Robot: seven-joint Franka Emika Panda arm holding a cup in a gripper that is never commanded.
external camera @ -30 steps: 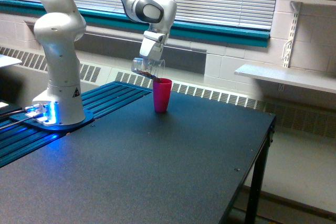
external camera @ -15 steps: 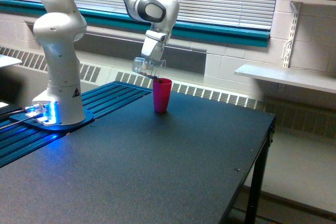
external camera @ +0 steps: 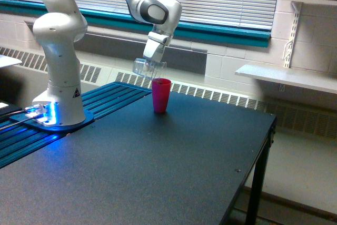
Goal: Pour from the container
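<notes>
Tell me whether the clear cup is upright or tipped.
Tipped: the clear cup lies nearly on its side in the gripper, mouth toward the pink cup.

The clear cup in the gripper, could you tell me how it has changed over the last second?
The clear cup has lost its brown contents and now looks empty, and the gripper has risen slightly, still holding it tipped. The pink cup stayed upright on the table.

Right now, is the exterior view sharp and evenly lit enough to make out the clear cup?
Exterior view: soft overall, with even light and no harsh shadows. The clear cup in the gripper blends into the pale heater grille behind it, so its contents are unreadable. The pink cup reads clearly, and a blue glow marks the robot base.
</notes>
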